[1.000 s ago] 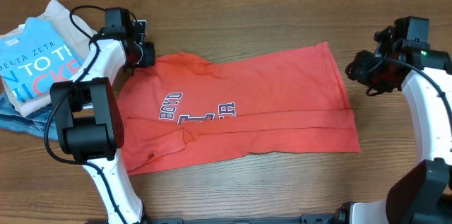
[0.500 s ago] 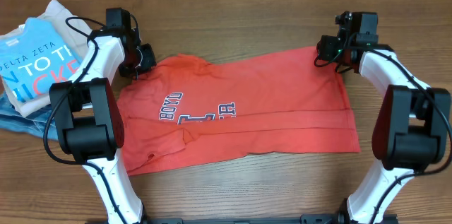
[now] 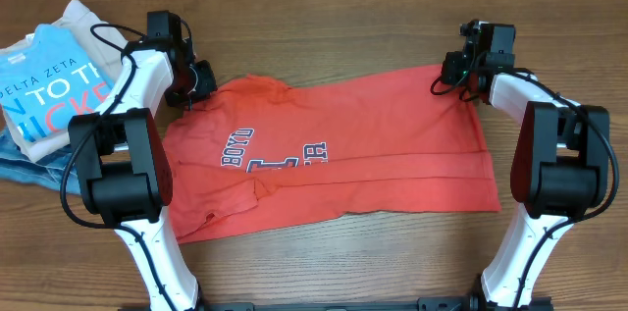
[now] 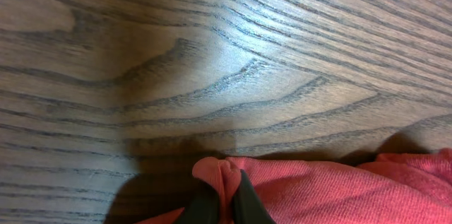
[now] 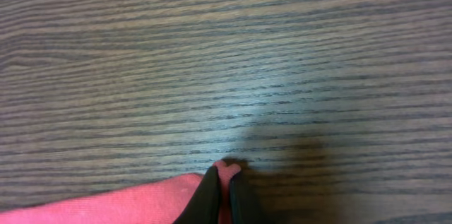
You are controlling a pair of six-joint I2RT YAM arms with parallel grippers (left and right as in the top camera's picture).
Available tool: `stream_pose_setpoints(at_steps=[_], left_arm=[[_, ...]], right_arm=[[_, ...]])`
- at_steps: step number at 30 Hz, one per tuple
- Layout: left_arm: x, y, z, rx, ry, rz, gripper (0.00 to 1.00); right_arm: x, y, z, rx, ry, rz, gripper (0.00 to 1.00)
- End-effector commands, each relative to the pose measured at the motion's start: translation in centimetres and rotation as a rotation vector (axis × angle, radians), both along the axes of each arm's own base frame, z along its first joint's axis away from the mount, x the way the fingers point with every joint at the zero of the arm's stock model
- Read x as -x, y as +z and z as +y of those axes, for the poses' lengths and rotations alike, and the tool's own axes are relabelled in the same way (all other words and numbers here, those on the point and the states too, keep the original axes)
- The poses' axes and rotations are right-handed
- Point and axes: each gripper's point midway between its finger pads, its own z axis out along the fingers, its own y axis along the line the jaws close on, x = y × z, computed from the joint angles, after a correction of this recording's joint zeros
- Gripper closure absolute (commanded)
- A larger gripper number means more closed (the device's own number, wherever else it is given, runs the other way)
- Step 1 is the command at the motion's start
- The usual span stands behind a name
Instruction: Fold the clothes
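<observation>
Lying spread across the middle of the wooden worktop (image 3: 343, 17) is a coral-red T-shirt (image 3: 334, 159), its navy-and-white chest lettering facing up; a long crease runs through the cloth, roughly parallel to the near edge.

The left pincer (image 3: 200, 89) sits at the shirt's corner nearest the far-left part of the worktop; in the left wrist view its two black fingers (image 4: 244, 206) are closed tight on a small raised fold of the red cloth, with bare wood grain beyond it.

The right pincer (image 3: 453, 77) sits at the shirt's opposite far corner, toward the worktop's right edge; in the right wrist view its fingers (image 5: 205, 196) are likewise clamped together on a little pinch of red cloth, right at the hem, with bare wood beyond.

Against the left edge of the worktop, well apart from the red shirt, rests a pile of clothes; a folded bright blue T-shirt (image 3: 49, 95) with white and pink letters lies on top, over a beige garment (image 3: 83, 12) and blue jeans (image 3: 29, 169).
</observation>
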Motion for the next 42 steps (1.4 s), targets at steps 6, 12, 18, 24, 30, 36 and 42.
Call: stream_pose_setpoints(at_steps=[6, 12, 18, 24, 30, 36, 42], left_arm=[[-2.3, 5.5, 0.4, -0.006, -0.021, -0.079, 0.96], [-1.3, 10.9, 1.0, -0.03, -0.007, -0.098, 0.96], [5.1, 10.3, 2.3, -0.113, 0.03, 0.158, 0.96], [8.4, 10.3, 4.5, -0.236, 0.12, 0.295, 0.96], [10.3, 10.1, 4.4, -0.238, 0.142, 0.371, 0.96], [13.7, 7.6, 2.8, -0.167, 0.121, 0.51, 0.96], [16.7, 5.3, 2.2, -0.141, 0.11, 0.622, 0.96]], right_arm=[[-1.3, 7.2, -1.9, 0.071, -0.059, -0.019, 0.96], [1.3, 12.2, -2.2, 0.09, -0.074, 0.053, 0.96], [9.1, 10.2, -3.1, 0.138, -0.103, 0.371, 0.96], [13.0, 9.6, -6.1, 0.182, -0.246, 0.52, 0.96], [15.6, 9.3, -8.4, 0.128, -0.357, 0.606, 0.96], [17.3, 9.1, -7.6, 0.062, -0.359, 0.676, 0.96], [18.6, 8.7, -6.5, 0.012, -0.342, 0.734, 0.96]])
